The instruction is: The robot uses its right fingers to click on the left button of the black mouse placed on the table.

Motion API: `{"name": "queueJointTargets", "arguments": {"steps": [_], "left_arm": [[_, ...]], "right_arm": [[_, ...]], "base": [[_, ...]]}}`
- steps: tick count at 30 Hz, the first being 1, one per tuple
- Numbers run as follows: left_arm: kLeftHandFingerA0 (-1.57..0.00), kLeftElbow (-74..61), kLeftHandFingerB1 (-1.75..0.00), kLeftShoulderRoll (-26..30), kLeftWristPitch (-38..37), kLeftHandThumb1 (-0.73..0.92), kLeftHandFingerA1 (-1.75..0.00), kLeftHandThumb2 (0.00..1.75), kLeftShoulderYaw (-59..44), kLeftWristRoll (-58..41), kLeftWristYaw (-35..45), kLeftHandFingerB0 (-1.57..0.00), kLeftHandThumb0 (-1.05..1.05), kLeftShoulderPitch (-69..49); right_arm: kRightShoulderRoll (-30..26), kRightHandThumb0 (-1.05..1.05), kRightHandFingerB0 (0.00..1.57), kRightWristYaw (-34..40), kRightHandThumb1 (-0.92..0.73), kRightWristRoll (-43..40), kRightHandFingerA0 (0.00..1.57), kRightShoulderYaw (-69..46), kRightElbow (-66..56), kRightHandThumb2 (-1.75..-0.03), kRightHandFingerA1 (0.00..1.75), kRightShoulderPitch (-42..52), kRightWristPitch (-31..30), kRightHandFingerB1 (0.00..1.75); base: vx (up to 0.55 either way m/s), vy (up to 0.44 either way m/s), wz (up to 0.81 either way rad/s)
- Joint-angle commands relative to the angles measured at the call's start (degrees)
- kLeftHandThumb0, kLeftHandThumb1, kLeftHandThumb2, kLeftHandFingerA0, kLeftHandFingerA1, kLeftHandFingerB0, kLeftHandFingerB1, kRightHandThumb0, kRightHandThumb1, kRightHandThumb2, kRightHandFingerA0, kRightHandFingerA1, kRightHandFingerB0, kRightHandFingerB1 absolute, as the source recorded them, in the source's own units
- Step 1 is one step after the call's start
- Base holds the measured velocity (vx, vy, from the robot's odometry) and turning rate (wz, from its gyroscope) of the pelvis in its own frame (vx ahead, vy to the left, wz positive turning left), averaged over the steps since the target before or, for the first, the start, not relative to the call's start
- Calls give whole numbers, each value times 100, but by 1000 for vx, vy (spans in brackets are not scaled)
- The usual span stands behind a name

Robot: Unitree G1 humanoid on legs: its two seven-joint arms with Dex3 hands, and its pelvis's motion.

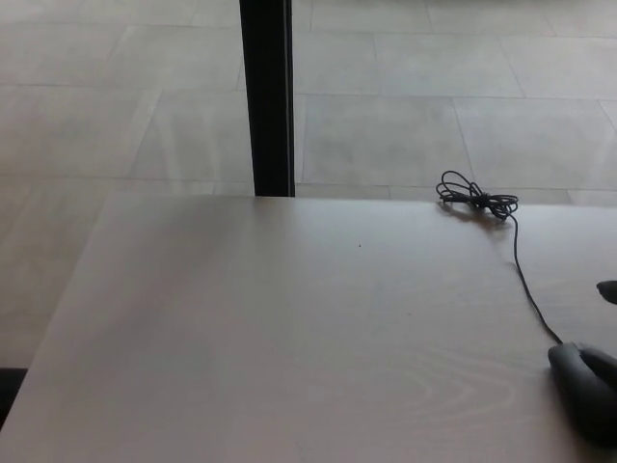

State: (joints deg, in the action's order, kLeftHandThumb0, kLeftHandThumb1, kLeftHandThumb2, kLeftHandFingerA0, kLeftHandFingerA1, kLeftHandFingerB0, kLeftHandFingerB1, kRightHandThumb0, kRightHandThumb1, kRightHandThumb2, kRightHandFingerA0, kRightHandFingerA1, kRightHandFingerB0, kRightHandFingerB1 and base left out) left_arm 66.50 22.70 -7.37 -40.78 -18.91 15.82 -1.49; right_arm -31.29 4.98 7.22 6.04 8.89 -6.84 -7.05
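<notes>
Black sliver at the frame's right edge: likely our right hand (608,289), too little showing to tell its fingers' state. Left hand unseen. Just below sits the mouse (588,388), on the pale bench (289,338) near its right side, cord (525,280) trailing to a far coil. We judge approach underway; next, lower onto the left button.

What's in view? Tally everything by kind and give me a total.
Table: 1
Mouse: 1
Cord: 1
Post: 1
Right hand: 1, only a dark tip at the right edge
Total: 5
</notes>
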Motion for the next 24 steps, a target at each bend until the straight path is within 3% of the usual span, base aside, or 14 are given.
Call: {"name": "queueJointTargets", "arguments": {"steps": [1,2,3,10,14,15,16,17,18,20,21,22,23,24], "left_arm": [[-65,-6,-44,172,-268,92,-52,72,63,-81,-30,-45,-83,0],[-64,4,-52,163,-160,74,-61,91,-14,-188,-1,-45,-88,37],[-67,23,-45,178,-236,92,-55,70,61,-97,-4,-48,-82,14],[-64,22,-45,195,-247,92,-53,73,123,-73,-20,-45,-82,15],[-72,33,-47,180,-269,92,-57,71,97,-156,63,-45,-82,-15],[-60,72,-56,186,-269,73,-64,113,103,-143,14,-39,-79,-25],[-66,76,-45,178,-291,92,-54,72,100,-145,0,-44,-81,-27],[-60,69,-57,163,-267,73,-65,112,55,-207,44,-39,-77,-24],[-69,60,-46,156,-248,92,-56,70,34,-239,52,-46,-80,-23],[-67,42,-46,164,-286,92,-54,72,94,-172,34,-45,-81,-52],[-70,22,-52,158,-300,75,-63,91,99,-170,2,-41,-87,-54],[-70,19,-52,158,-304,75,-63,91,103,-170,-1,-41,-87,-58],[-70,10,-46,149,-316,92,-57,70,95,-181,-19,-45,-84,-58],[-62,44,-57,164,-344,74,-65,113,95,-180,12,-40,-78,-54]], "right_arm": [[-377,-54,44,-17,-68,904,31,312,444,-60,38,96,716,34],[-439,-56,46,114,-68,1129,33,414,494,-59,38,92,707,33],[-492,-55,47,278,-69,1288,31,499,673,-61,41,91,950,35],[-496,-56,42,218,-72,1473,26,706,897,-62,39,52,1231,34],[-386,-53,44,343,-70,1616,28,801,849,-61,41,81,1631,35],[-337,-54,44,316,-68,1629,27,827,753,-60,41,73,1668,34],[-311,-53,45,375,-69,1662,28,837,796,-60,41,48,1749,35],[-310,-54,46,472,-69,1756,29,864,828,-61,42,19,1855,36],[-330,-55,46,538,-70,1879,29,891,828,-61,42,2,1880,35],[-332,-58,44,491,-72,1905,27,894,847,-62,41,-31,1863,34],[-388,-58,44,542,-73,2065,27,930,841,-62,40,-44,1849,34],[-387,-58,44,554,-73,2097,27,922,850,-62,40,-36,1866,34],[-394,-59,45,566,-73,2148,27,913,859,-62,41,-43,1873,34],[-423,-62,44,597,-75,2265,28,922,853,-63,39,-46,1820,34]], "base": [[0,0,0],[0,0,0],[0,0,0],[0,0,0],[0,0,0],[0,0,0],[0,0,0],[0,0,0],[0,0,0],[0,0,0],[0,0,0],[0,0,0],[0,0,0],[0,0,0]]}}
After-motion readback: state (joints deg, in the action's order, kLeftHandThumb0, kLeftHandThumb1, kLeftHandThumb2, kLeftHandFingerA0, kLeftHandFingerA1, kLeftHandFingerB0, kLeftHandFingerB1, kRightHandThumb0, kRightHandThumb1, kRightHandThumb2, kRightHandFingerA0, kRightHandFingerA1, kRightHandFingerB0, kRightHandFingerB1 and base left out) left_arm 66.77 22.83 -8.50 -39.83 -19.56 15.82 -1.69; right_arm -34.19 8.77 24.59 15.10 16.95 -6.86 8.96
